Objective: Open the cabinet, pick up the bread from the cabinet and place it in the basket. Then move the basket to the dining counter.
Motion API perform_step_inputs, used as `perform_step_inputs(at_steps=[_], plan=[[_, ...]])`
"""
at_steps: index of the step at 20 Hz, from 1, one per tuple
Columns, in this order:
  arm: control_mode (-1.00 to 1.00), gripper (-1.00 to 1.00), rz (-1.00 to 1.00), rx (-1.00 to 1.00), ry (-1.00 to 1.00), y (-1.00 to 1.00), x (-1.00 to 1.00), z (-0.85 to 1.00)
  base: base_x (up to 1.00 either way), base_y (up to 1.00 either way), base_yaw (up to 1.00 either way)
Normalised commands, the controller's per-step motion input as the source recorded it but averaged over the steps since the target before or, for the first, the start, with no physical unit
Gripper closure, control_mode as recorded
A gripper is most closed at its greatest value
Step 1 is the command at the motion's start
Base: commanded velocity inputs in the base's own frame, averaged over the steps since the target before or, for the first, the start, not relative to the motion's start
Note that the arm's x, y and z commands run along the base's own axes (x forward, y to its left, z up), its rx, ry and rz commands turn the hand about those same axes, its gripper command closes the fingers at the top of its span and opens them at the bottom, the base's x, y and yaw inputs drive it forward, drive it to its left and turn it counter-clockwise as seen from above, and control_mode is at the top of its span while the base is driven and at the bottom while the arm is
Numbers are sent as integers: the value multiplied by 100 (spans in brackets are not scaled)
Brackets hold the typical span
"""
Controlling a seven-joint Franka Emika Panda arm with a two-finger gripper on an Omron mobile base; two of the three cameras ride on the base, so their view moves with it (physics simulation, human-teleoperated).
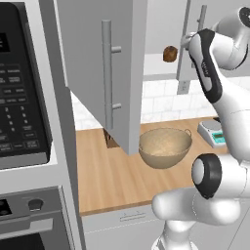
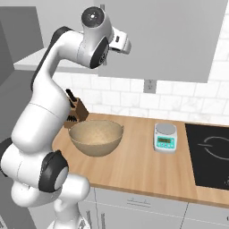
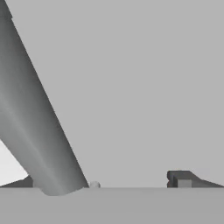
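left base view, dark crusty bread (image 1: 170,53) in open cabinet (image 1: 105,63), pincer (image 3: 107,186) spread

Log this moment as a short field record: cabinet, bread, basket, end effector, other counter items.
cabinet: left door swung wide open, right door closed
bread: on the cabinet shelf, untouched
basket: empty, on the wooden worktop below the cabinet
end effector: at the right door's bar handle; handle close beside one finger, grip unclear
other items: kitchen scale, knife block

No legible text. Microwave keypad (image 1: 17,122) bears blurred white button labels, unreadable. Kitchen scale display (image 2: 165,142) shows no readable digits.
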Motion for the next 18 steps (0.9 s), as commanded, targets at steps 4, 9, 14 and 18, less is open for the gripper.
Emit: perform_step_inputs(at_steps=[4, 9, 14, 18], plan=[[-100, -100, 0, -1, 0, 0, 56, 0, 0, 0, 0], [-100, 100, 0, -3, -2, 0, 49, 0, 0, 0, 0], [-100, 100, 0, -1, -2, -11, 20, 0, 0, 0, 0], [-100, 100, 0, 0, 0, -40, -3, 0, 0, 0, 0]])
